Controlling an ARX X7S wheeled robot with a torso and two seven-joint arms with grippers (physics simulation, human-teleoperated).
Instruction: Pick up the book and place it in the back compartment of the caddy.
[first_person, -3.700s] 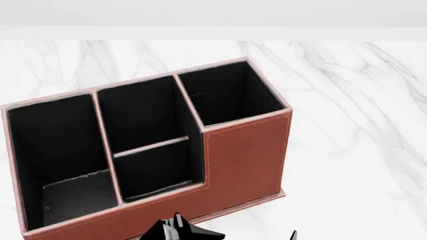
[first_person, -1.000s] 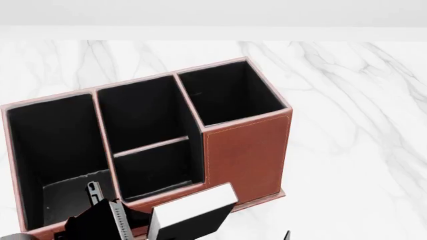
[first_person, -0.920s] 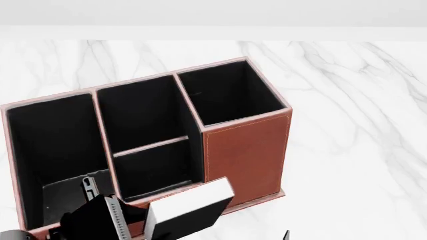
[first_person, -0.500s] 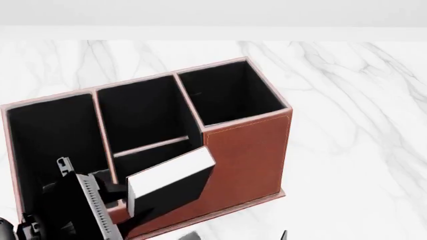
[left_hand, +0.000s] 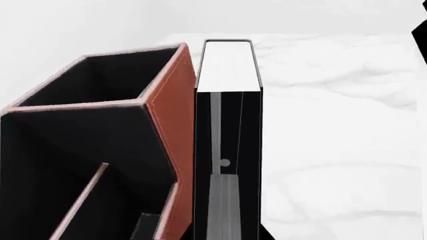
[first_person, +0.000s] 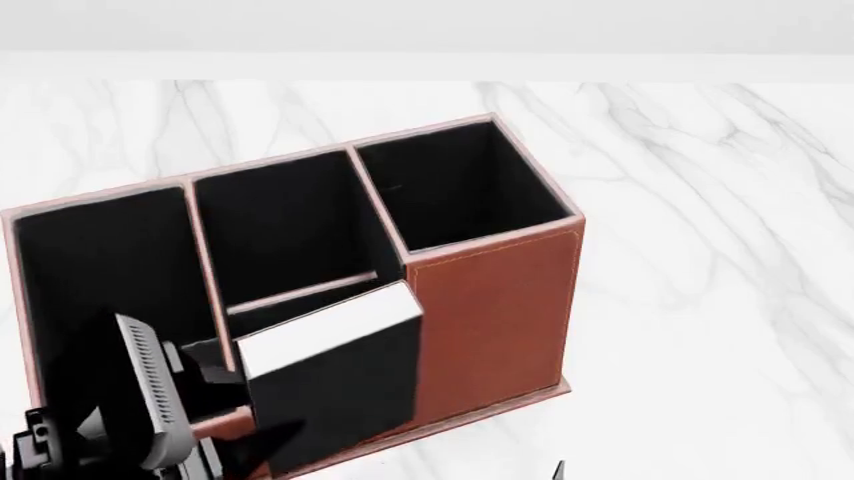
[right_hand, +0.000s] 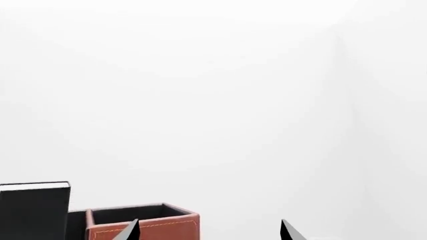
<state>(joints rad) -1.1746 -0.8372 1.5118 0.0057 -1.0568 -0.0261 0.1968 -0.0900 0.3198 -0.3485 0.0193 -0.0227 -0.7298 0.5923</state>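
The red-brown caddy stands on the marble table. My left gripper is shut on the black book, gripping it from the left. The book hangs upright with its white page edge up, in front of the caddy's low front wall. The back compartment, behind the middle divider, shows only its black lining. In the left wrist view the book stands right beside the caddy's tall corner. My right gripper is open and holds nothing, with book and caddy beyond it.
The long full-depth cell lies left of the middle column and the tall square cell is at the right. White marble tabletop spreads to the right of the caddy and behind it. Only a tip of my right gripper shows at the bottom edge.
The left gripper has risen with the book and carried it left, still in front of the caddy's front wall. The caddy has not moved.
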